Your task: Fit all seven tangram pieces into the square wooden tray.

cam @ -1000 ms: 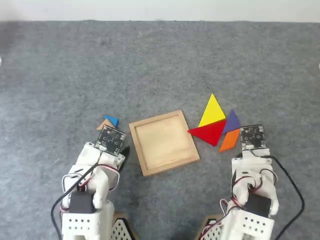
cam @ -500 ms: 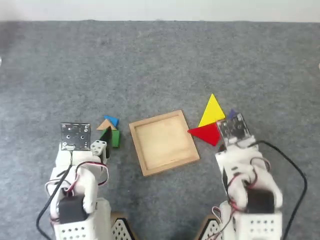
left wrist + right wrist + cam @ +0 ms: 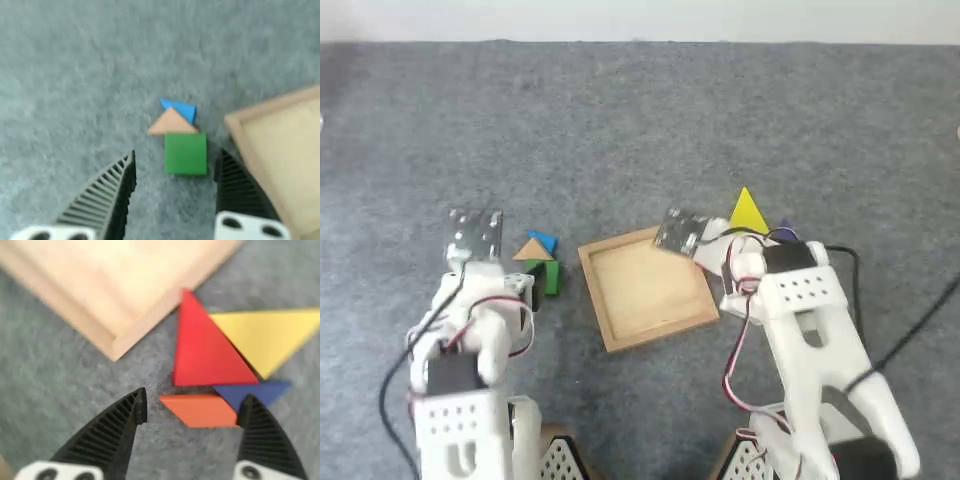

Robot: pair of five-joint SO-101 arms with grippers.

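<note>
Both arms are extended forward (side by side), left pincer point(image 3: 176, 159) and right pincer point(image 3: 195, 400) gaping wide

Grey tabletop point(image 3: 640, 120). Bears: square wooden tray point(image 3: 660, 333); beside it, green square point(image 3: 185, 153), tan triangle point(image 3: 172, 124), blue triangle point(image 3: 181, 109), clustered; opposite side, red triangle point(image 3: 205, 352), yellow triangle point(image 3: 267, 340), orange parallelogram point(image 3: 200, 410), purple piece point(image 3: 252, 392).

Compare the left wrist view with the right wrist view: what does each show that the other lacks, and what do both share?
Left wrist, not right: the green square, tan triangle and blue piece, ahead of the open left gripper. Right wrist, not left: the red triangle, yellow triangle, orange parallelogram and purple piece, ahead of the open right gripper. Both: a corner of the wooden tray on grey carpet.
</note>
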